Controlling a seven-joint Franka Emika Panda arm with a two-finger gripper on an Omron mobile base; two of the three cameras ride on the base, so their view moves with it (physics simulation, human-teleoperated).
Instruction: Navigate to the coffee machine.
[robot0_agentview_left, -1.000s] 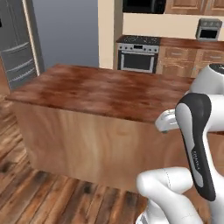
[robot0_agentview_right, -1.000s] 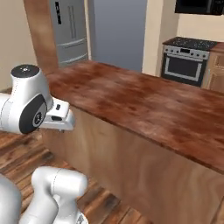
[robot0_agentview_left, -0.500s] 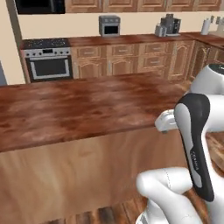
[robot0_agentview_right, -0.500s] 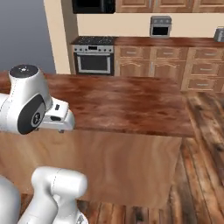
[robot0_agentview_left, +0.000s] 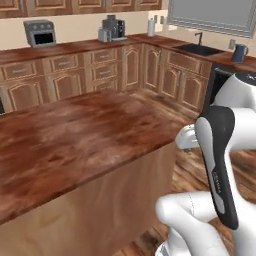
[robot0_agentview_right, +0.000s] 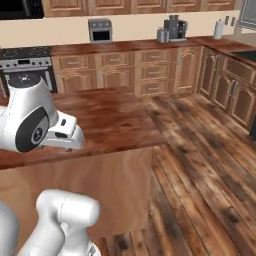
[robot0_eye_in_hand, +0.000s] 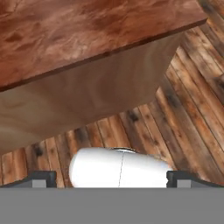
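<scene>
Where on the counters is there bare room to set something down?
The island top is bare throughout. The back counter is free between toaster oven and toaster. It is crowded where the toaster and coffee machine stand together.
</scene>
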